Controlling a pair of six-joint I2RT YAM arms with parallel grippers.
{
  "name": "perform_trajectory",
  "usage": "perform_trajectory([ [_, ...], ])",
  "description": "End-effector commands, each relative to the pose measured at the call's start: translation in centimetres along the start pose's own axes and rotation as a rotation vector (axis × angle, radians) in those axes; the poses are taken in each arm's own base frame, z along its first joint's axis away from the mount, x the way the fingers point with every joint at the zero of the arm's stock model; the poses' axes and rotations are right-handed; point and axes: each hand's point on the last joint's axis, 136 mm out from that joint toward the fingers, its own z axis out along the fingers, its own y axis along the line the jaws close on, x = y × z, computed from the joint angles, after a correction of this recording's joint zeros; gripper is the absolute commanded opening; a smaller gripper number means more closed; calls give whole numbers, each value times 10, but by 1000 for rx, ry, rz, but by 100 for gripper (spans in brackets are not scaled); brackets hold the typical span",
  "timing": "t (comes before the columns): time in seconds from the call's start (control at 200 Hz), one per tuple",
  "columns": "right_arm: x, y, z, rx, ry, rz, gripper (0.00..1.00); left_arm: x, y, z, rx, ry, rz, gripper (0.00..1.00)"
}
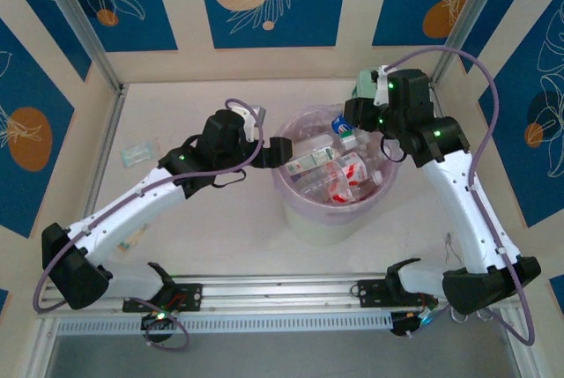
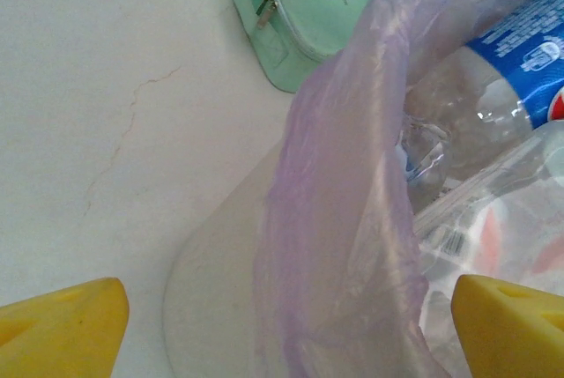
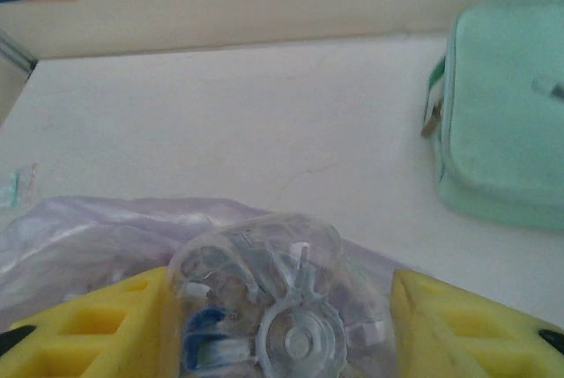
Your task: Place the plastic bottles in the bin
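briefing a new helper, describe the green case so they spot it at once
Find the round white bin lined with a lilac bag, mid-table. Just beyond its far rim lies the case: flat, mint green, zipped, unlike the clear bottles.

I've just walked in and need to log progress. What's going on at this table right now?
The right gripper holds a clear plastic bottle between its yellow fingers, over the far rim of the bin. The bin, lined with a lilac bag, has several bottles lying inside it. The left gripper is open and empty at the bin's left rim. A mint green case lies on the table behind the bin.
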Motion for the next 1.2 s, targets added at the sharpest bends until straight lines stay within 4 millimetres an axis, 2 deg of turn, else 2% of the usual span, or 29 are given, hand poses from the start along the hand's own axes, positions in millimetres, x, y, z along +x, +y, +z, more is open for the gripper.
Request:
perform_trajectory([
  [0.0,35,5,1,-85,107,191,24,9,2,4,-11,34,3,93],
  [0.09,42,7,-3,-115,123,227,33,8,2,5,-12,32,6,93],
  [0.155,40,12,-13,-136,120,217,48,9,2,6,-11,33,7,93],
  [0.255,21,10,-42,-114,54,173,77,8,2,8,-15,36,14,93],
  [0.295,13,10,-55,-110,25,150,82,7,2,8,-15,34,15,93],
  [0.41,-2,2,-79,-68,-21,101,83,6,2,9,-15,34,23,93],
  [0.48,-9,-4,-82,-37,-33,70,81,7,2,10,-18,36,27,93],
  [0.57,-16,-5,-74,-22,-18,38,73,7,3,11,-19,41,29,93],
  [0.73,-30,-1,-49,-33,10,-8,53,11,5,11,-24,48,29,93],
  [0.815,-31,-3,-35,-24,32,-22,43,11,6,10,-30,46,28,93],
  [1.006,-2,2,-22,-60,122,6,22,12,7,13,-30,52,19,92],
  [1.196,47,1,-24,-88,234,100,16,13,7,17,-28,58,17,92],
])
